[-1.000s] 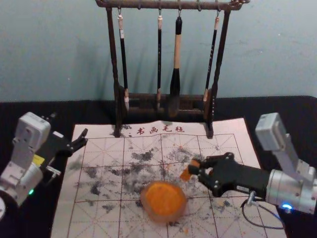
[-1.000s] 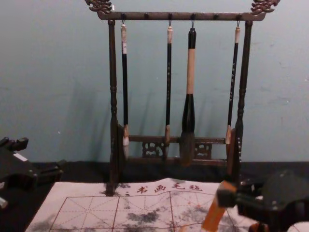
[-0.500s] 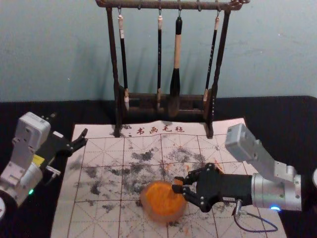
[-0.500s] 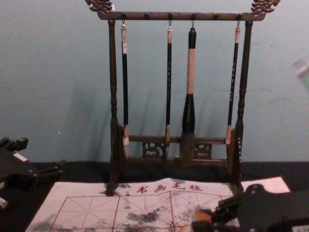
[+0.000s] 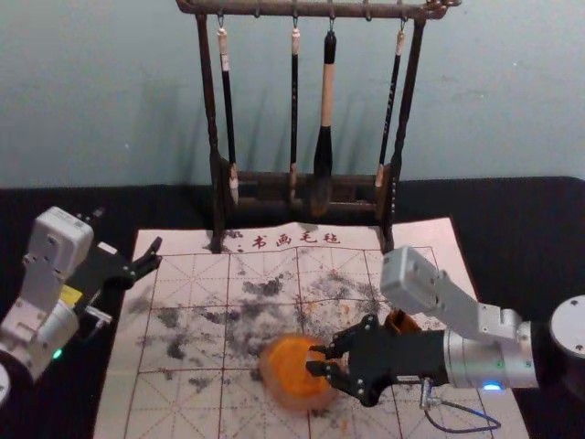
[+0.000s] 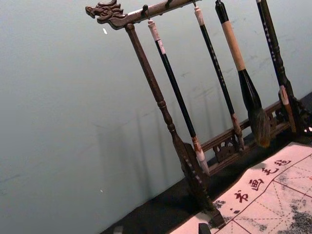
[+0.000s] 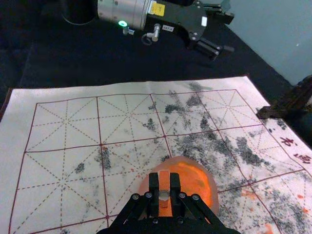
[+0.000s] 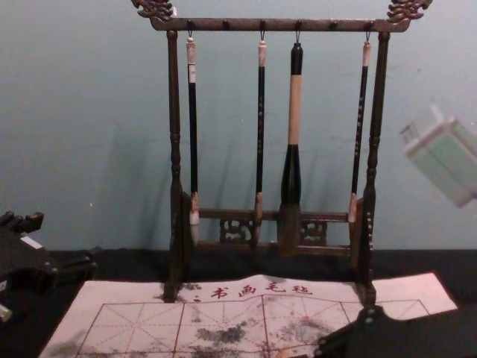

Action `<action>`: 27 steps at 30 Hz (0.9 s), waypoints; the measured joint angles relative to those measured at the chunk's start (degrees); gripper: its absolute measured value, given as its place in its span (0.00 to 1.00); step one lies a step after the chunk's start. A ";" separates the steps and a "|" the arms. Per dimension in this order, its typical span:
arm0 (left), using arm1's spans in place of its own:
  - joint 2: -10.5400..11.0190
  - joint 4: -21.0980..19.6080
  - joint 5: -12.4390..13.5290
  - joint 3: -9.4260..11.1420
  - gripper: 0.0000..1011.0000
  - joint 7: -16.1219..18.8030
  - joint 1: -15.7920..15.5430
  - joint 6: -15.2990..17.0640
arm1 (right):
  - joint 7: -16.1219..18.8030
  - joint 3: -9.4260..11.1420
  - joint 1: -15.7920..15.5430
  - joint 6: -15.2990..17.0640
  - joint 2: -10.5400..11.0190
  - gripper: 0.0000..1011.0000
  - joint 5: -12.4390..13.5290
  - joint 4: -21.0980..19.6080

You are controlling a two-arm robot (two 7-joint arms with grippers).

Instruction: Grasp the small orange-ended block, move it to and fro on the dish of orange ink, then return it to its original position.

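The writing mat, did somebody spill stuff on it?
It looks messy: dark smudges cover many squares of the writing mat, and orange specks dot it near the dish of orange ink. Maybe that's dripped ink. The dish looks upright, the right gripper holding the block over it.

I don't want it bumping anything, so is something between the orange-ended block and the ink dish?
Nothing visible is: the block, held in the right gripper, is already over the dish. The left gripper is well aside, near the mat's left edge.

Dim, soft light casts faint shadows on the wall (image 5: 91,91) behind the brush rack (image 5: 311,8).
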 joint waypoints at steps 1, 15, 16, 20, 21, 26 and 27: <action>0.00 0.00 0.00 0.00 0.99 0.00 0.00 0.00 | 0.01 -0.15 0.12 0.00 -0.08 0.09 -0.15 0.10; 0.00 0.00 0.00 0.00 0.99 0.00 0.00 0.00 | -0.07 -1.81 1.81 0.34 -1.98 0.09 -1.82 2.62; 0.00 0.00 0.00 0.00 0.99 0.00 0.00 0.00 | -0.16 -1.85 1.89 0.35 -2.11 0.09 -1.87 2.77; 0.00 0.00 0.00 0.00 0.99 0.00 0.00 0.00 | -0.42 -2.07 2.21 0.35 -2.67 0.09 -2.23 3.46; 0.00 0.00 0.00 0.00 0.99 0.00 0.00 0.00 | -0.51 -2.12 2.36 0.34 -2.93 0.09 -2.37 3.73; 0.00 0.00 0.00 0.00 0.99 0.00 0.00 0.00 | -0.90 -2.33 3.00 0.41 -3.78 0.09 -3.03 4.66; 0.00 0.00 0.00 0.00 0.99 0.00 0.00 0.00 | -0.99 -2.41 3.23 0.48 -4.06 0.09 -3.28 4.95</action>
